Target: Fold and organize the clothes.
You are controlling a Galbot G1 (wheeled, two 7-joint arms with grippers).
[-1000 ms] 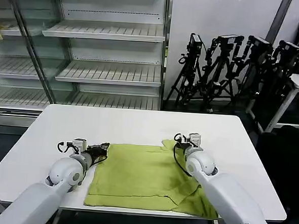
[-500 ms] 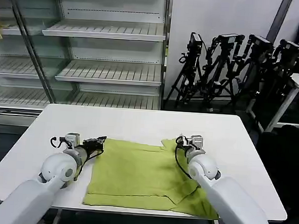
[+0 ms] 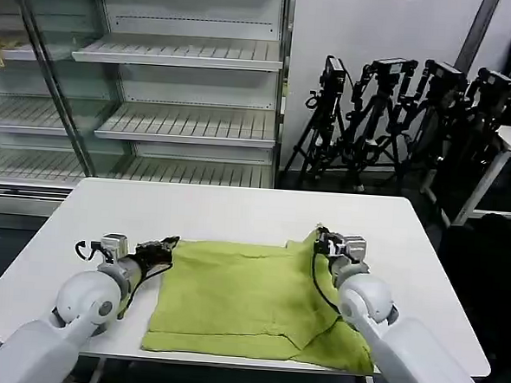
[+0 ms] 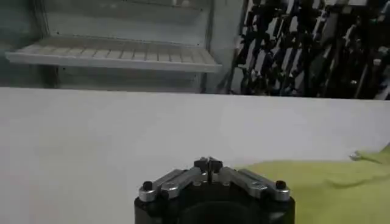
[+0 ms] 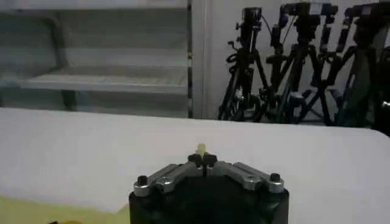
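T-shirt's far edge is held up off the bench, my right tool pinching its far corner, my left tool pinching the other.

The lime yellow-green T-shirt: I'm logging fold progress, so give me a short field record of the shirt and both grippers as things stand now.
garment: lime yellow-green cotton T-shirt, partly folded, lying on the white table
print: none on the upward face
left gripper: fingers shut, at the shirt's far left corner, holding cloth
right gripper: fingers shut on the shirt's far right corner, a yellow tip of cloth pinched between them
right corner: lifted slightly off the table
near hem: at the table's front edge
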